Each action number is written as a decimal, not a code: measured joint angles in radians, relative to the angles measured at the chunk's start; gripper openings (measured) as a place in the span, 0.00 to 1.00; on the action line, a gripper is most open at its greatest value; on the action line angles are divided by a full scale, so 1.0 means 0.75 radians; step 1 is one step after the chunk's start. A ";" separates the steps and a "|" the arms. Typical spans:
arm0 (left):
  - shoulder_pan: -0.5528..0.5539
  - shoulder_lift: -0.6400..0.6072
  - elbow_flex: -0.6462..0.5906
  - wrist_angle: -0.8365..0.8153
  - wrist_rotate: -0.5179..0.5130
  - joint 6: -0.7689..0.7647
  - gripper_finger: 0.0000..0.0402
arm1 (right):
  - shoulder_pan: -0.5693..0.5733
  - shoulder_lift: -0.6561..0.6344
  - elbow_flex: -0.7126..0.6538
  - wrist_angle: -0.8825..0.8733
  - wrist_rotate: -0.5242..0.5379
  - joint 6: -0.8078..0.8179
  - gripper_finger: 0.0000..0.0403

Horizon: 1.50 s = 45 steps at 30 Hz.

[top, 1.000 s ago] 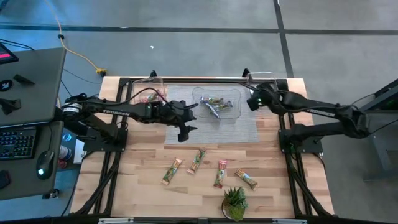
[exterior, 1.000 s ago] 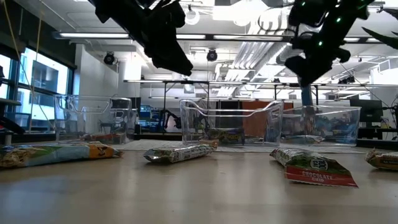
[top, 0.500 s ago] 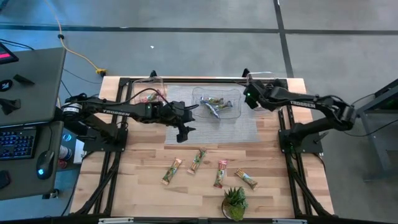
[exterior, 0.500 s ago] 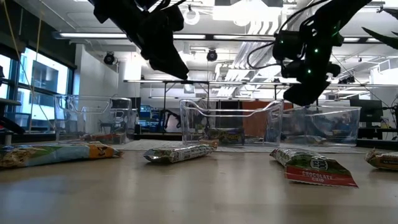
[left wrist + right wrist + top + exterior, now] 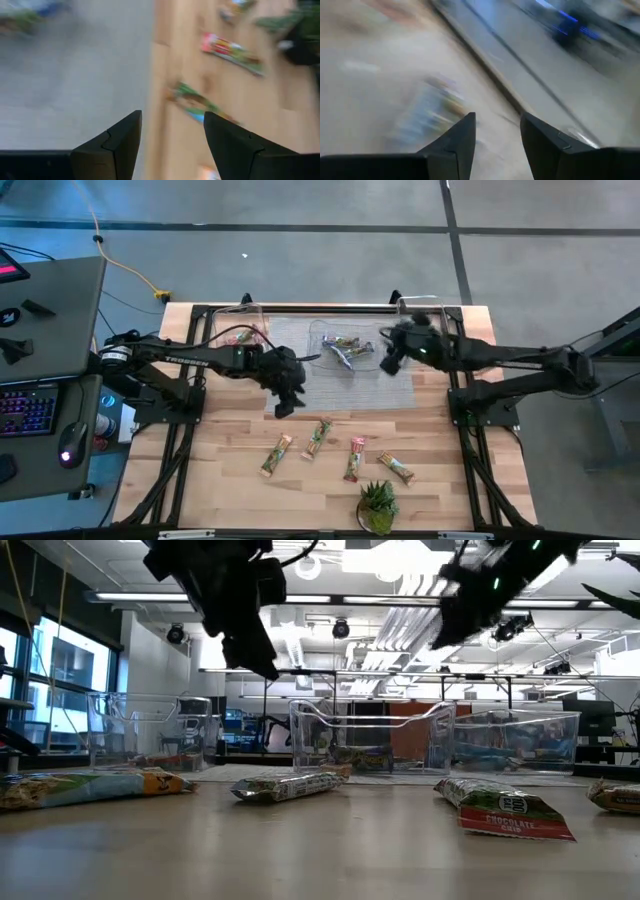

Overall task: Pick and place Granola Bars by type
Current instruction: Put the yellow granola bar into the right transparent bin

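Observation:
Several wrapped granola bars lie flat on the wood near the table's near edge: one [image 5: 277, 454], another [image 5: 317, 437], a third [image 5: 355, 458] and one more [image 5: 396, 469]. More bars lie in the clear middle bin [image 5: 348, 346] and the left bin [image 5: 238, 332]. My left gripper [image 5: 283, 405] hangs open above the near edge of the grey mat, empty; its wrist view [image 5: 172, 117] looks down on four bars on the wood. My right gripper [image 5: 388, 363] hangs open and empty in the air by the middle bin's right end [image 5: 497, 120].
A third clear bin [image 5: 425, 313] stands at the far right corner. The grey mat [image 5: 400, 385] lies under the bins. A small green potted plant [image 5: 377, 507] stands at the near edge, right beside the loose bars. Bare wood lies to the left of the bars.
My right gripper has left the right bin, swung toward the table's left and near side, and risen; it now hangs by the middle bin's right end. My left gripper has moved a little toward the near edge and the loose bars, turning as it went. No bar has moved.

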 joint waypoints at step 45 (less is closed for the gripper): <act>-0.705 0.375 0.001 -0.205 -0.379 -0.954 0.46 | 0.604 0.667 0.002 1.095 -0.622 -0.064 0.34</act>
